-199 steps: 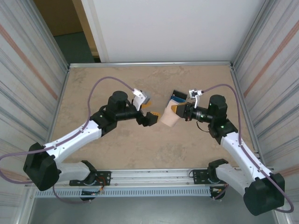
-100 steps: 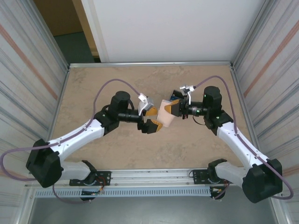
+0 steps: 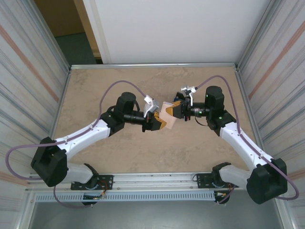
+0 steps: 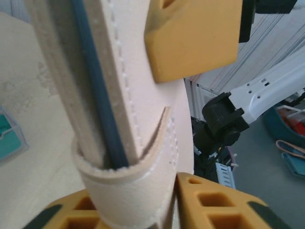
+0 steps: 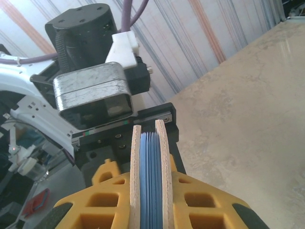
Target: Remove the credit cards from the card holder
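Since a second ago the left pincer point(image 3: 156, 122) has advanced and clamped the near end of the tan-beige stitched flat card holder point(image 3: 166, 116), aloft over the middle of the marbled beige surface point(image 3: 119, 86). Beyond, the right pincer point(image 3: 175, 110) clenches its far end, with the thin blue plastic credit cards point(image 5: 150, 181) sandwiched inside. I judge that both grips may pin the cards, so a pull would only tug the holder.

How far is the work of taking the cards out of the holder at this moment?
Done: no card has been taken out yet. In hand: the right gripper and left gripper both clamp the card holder in the air. Left: blue cards sit between its walls, to be pulled out.
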`<state>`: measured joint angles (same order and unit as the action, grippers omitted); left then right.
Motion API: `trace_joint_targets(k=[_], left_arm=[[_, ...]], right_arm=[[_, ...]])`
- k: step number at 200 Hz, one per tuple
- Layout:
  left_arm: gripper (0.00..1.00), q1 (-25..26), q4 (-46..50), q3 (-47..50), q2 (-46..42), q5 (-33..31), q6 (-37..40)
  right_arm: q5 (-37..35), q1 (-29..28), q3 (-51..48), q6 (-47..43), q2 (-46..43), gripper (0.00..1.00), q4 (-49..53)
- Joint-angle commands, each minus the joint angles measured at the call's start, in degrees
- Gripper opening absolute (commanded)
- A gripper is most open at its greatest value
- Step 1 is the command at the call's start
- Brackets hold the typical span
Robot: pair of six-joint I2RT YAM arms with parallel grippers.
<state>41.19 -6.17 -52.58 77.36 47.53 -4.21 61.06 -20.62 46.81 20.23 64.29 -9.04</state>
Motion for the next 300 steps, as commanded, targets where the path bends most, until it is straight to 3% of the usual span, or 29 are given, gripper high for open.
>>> trace_joint_targets(k=[1, 38, 45, 59, 66, 98, 125, 144, 172, 209, 282, 300], left_arm=[[0.16, 0.03, -2.49, -1.28, -0.3, -1.0, 0.42], [0.0, 0.22, -0.29, -0.96, -2.46, -11.01, 1.46], [0.0, 0.65, 0.08, -0.43, -3.37, -14.45, 2.18], [0.0, 2.69, 0.35, 0.81, -5.44, -24.32, 5.31], [0.0, 4.49, 0.52, 1.35, -6.13, -29.87, 7.81], [0.0, 14.13, -0.62, 0.6, -4.45, -59.76, 21.08], [0.0, 18.02, -7.19, -0.07, 0.2, -72.22, 29.0], [0.0, 18.58, -11.01, 0.0, 2.54, -74.82, 31.48], [0.0, 18.58, -16.21, 1.56, 3.95, -76.98, 34.48], [0.0, 18.66, -23.59, 4.62, 4.16, -78.95, 39.32], [0.0, 18.66, -27.65, 3.54, 7.99, -82.08, 44.85], [0.0, 18.66, -28.39, 3.14, 8.64, -83.56, 45.54]], right_arm=[[0.98, -0.4, 2.02, -0.85, 1.12, 0.05, -0.81], [-3.55, -0.43, 2.76, -1.33, 0.07, 0.39, 2.31], [-5.97, -0.47, 2.78, -1.05, -0.51, 0.53, 3.4], [-11.41, -0.52, 2.86, 0.44, -1.76, 0.58, 4.89], [-15.05, -0.56, 2.73, 2.2, -2.41, 0.69, 5.52], [-33.38, -0.67, 3.0, 13.92, -5.1, 0.78, 9.33], [-41.62, -1.93, 2.24, 21.97, -7.25, 0.81, 10.66], [-48.83, -2.97, 2.23, 25.78, -11.09, 0.86, 14.04], [-53.76, -3.35, 2.77, 29.05, -13.38, 0.94, 18.74], [-52.5, -5.35, 5.37, 30.55, -11.36, 0.98, 20.54], [-50.49, -10.32, 7.86, 33.23, -3.97, 1.0, 18.3], [-49.59, -10.36, 7.8, 33.81, -3.19, 0.93, 17.65]])
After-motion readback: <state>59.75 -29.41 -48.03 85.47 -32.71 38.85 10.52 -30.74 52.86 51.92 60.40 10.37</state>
